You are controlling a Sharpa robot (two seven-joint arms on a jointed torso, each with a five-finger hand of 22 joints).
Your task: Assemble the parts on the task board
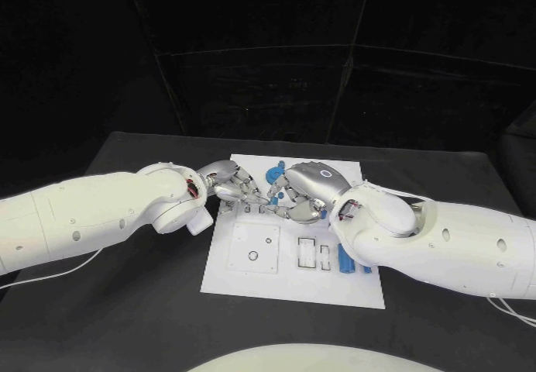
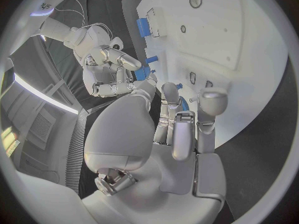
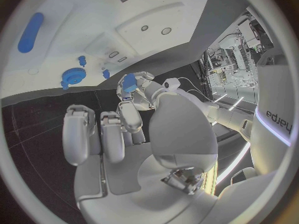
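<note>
**Assembly seemingly part-way, hands together over the board**

On a black surface (image 1: 123, 310), a white board (image 1: 240, 267). Above its far half, both hands nearly touching. Where they meet, a small blue part (image 3: 129, 82) pinched at the fingertips, off the board. Of the right hand (image 1: 304, 186), fingers curled; cannot tell whether holding anything. Already on the board: a blue gear (image 3: 74, 76), small pegs (image 3: 81, 59) and a long blue piece (image 1: 346, 260) by the right edge. Near the front, slots (image 1: 307, 254) seemingly unfilled. Probably left to do: seating the held part, filling those slots.
</note>
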